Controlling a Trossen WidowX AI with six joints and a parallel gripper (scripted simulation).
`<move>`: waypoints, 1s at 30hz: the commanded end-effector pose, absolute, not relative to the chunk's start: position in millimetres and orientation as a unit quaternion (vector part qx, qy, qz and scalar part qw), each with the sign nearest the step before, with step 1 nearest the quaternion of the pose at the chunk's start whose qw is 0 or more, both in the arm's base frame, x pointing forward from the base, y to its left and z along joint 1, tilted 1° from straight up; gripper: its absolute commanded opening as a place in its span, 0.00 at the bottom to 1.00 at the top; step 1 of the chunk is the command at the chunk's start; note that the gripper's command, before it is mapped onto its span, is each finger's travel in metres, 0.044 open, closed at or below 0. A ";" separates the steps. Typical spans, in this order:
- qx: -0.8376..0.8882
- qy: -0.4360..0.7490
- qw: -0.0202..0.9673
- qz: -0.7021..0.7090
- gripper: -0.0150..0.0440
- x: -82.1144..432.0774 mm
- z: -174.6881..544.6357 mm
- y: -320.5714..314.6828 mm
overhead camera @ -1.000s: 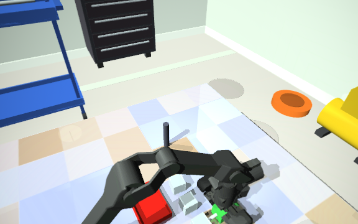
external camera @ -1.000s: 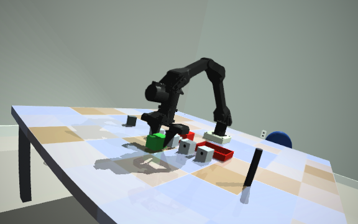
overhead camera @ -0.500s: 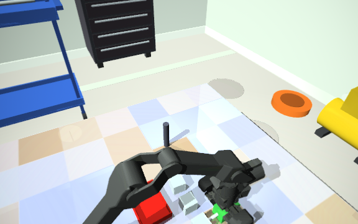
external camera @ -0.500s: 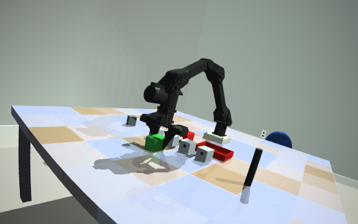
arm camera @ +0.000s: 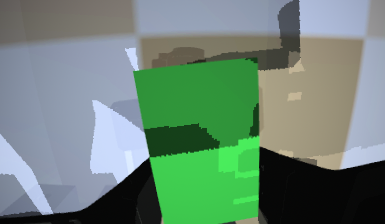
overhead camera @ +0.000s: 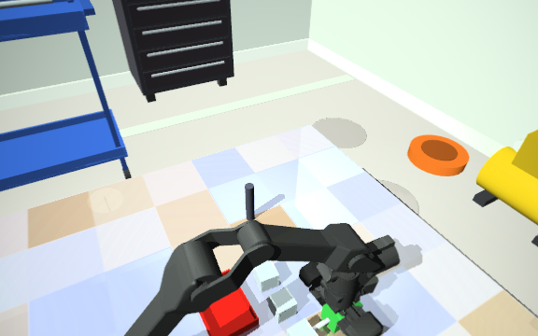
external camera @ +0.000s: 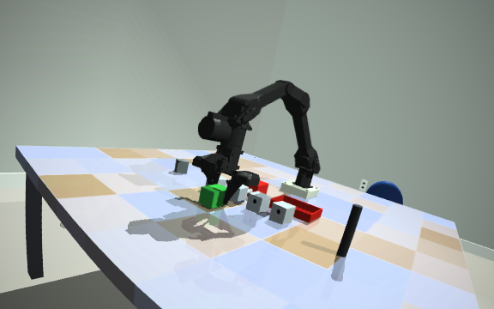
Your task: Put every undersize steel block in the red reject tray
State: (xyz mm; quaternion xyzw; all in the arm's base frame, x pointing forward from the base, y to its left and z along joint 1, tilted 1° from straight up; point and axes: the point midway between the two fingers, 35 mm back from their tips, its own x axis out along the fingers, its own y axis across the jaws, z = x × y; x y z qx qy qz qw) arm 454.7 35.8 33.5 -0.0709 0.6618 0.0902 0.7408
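The checkered table (overhead camera: 129, 243) (external camera: 123, 275) spans both outer views. On it stands the black arm (overhead camera: 297, 240) (external camera: 304, 129); only the exterior view shows its pale base (external camera: 287, 189). The red tray (overhead camera: 232, 310) (external camera: 311, 213) sits near steel blocks, whose dark bores (two, plainly) show only there. The gripper (overhead camera: 344, 319) (external camera: 225, 195) (arm camera: 198, 150) is closed on the green gauge (overhead camera: 331, 317) (external camera: 212, 196) (arm camera: 203, 110), its pale pin (top view) pointing at a block (overhead camera: 301, 329).

A blue metal cart (overhead camera: 119, 148) stands near a black drawer cabinet (overhead camera: 182, 51) with pale bar handles; an orange ring (overhead camera: 437, 168) lies beside a yellow cylindrical machine (overhead camera: 526, 187) on dark feet; a dark upright rod (overhead camera: 249, 201) (external camera: 350, 232) rises apart.
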 end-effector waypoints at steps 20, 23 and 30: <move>-0.069 0.657 0.745 0.090 0.25 464.9 37.1 38.6; -0.069 0.657 0.745 0.090 0.25 465.2 37.2 38.7; -0.071 0.661 0.742 0.091 0.25 461.2 66.5 37.4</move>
